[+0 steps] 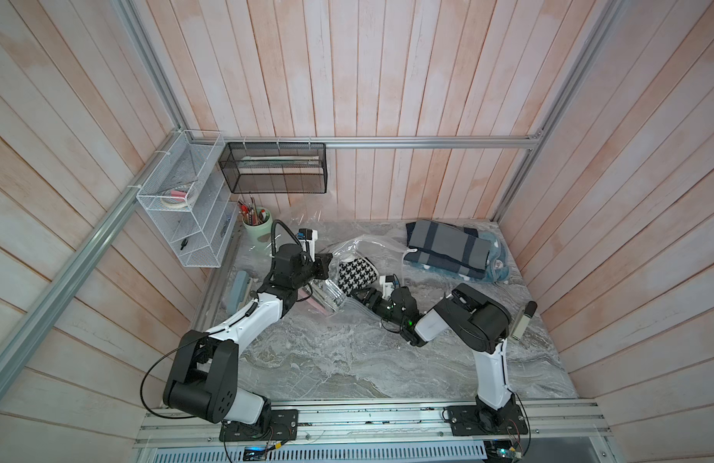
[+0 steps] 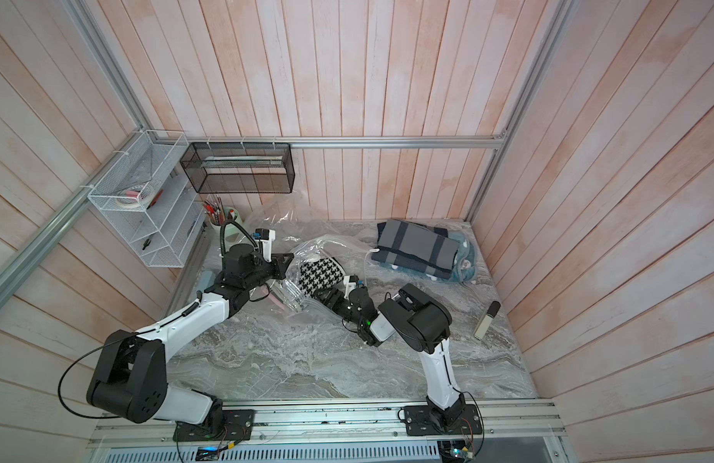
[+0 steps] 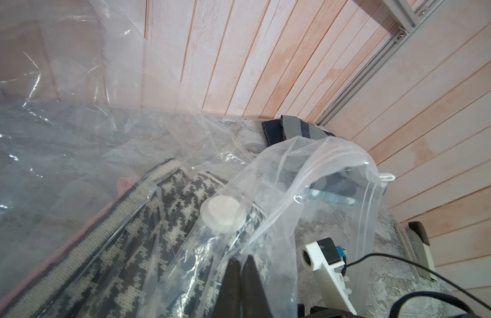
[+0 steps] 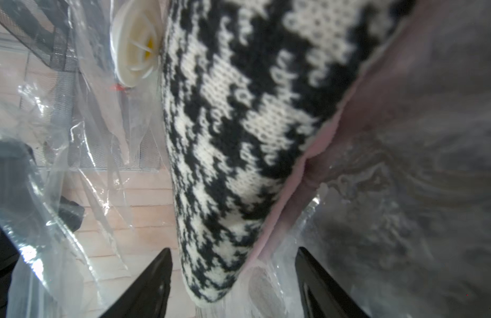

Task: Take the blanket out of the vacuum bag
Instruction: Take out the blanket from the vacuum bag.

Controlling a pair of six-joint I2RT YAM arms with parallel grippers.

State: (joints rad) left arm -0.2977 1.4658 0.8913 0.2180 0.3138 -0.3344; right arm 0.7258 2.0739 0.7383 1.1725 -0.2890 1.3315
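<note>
While vacuum bag is pinched by left gripper, 6 o'clock tip of houndstooth blanket is flanked by spread jaws of right gripper.

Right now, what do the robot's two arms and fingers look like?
Both arms match: the left arm and right arm have smooth white links between chunky black joint housings, with thin black cables looping alongside. Each wrist carries a small white camera bracket. The fingers are black, flat and tapered. A green light glows on the right arm.
</note>
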